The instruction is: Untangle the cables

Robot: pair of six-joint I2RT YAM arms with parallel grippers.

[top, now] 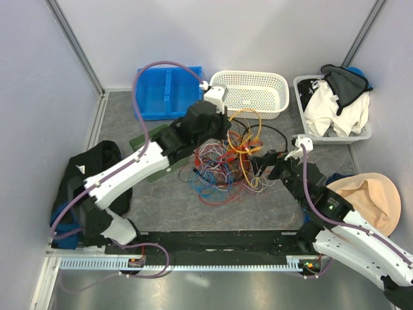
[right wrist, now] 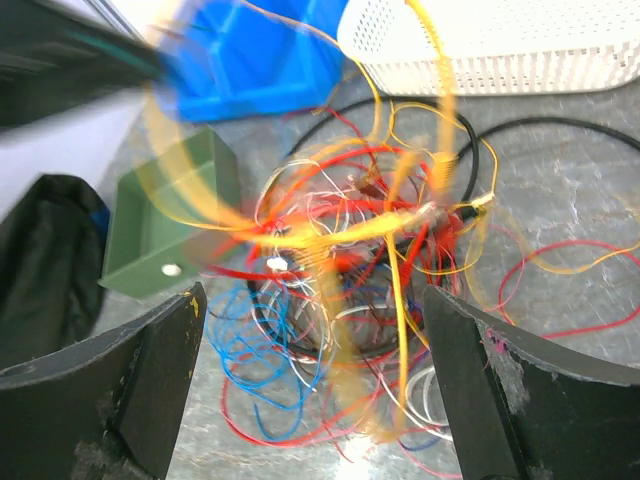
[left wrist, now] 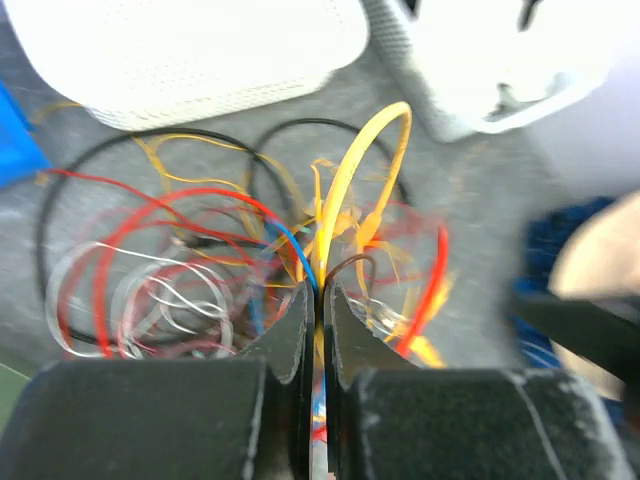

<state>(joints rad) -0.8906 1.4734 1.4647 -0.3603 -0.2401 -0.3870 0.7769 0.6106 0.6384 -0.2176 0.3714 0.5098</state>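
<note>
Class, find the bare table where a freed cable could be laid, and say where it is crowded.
Bare table lies between the cables and the base rail, and between the blue bin and the left wall. Crowded: the middle, from the green box to the white basket.

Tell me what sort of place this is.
Probably a robot lab cell: panel walls enclose a table with two mounted arms, a blue bin and white basket behind tangled cables.
</note>
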